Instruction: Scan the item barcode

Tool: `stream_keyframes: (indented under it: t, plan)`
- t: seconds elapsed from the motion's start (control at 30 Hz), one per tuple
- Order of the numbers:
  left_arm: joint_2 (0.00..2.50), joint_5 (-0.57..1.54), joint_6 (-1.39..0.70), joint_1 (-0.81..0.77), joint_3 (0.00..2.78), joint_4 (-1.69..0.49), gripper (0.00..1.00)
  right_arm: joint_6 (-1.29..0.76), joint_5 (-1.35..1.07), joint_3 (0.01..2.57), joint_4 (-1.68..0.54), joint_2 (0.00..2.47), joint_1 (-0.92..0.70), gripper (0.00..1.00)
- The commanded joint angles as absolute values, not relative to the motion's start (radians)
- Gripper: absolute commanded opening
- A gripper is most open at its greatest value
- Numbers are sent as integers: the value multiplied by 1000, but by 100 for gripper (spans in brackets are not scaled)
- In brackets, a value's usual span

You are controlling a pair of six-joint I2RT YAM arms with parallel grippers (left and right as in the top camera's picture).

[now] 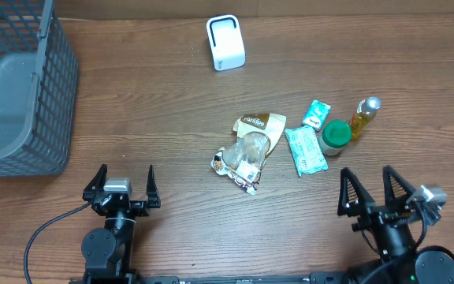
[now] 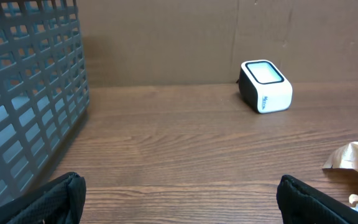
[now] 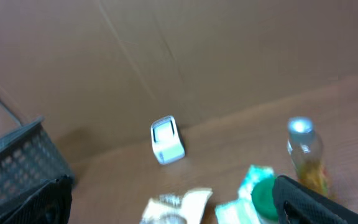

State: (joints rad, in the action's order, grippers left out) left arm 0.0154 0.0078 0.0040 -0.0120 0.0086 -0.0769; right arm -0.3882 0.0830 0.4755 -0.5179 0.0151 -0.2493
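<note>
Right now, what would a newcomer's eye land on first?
A cluster of small groceries lies right of centre: crumpled snack bag, teal packet, green-lidded jar, yellow bottle. A white scanner stands at the far edge; a grey basket fills the far-left corner.

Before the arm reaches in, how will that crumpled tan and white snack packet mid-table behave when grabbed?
The crumpled tan and white snack packet will probably flop and crinkle, since its creased film holds no shape. It looks light, so a push might slide it over the smooth wooden table. Lying flat, it seems unlikely to roll.
</note>
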Motion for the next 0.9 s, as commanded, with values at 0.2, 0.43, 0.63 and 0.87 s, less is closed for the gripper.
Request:
stream_keyframes:
  t: [0.2, 0.43, 0.63, 0.87]
  plan:
    - [4, 16, 23, -8, 5, -77, 99, -280, 115, 336, -129, 4, -244, 100]
    - [4, 16, 23, -8, 5, -77, 99, -252, 115, 265, 73, 4, -236, 100]
    - [4, 16, 23, -8, 5, -77, 100, -253, 112, 194, 191, 4, -217, 100]
    - [4, 16, 23, -8, 5, -77, 100, -261, 87, 105, 237, 4, -214, 100]
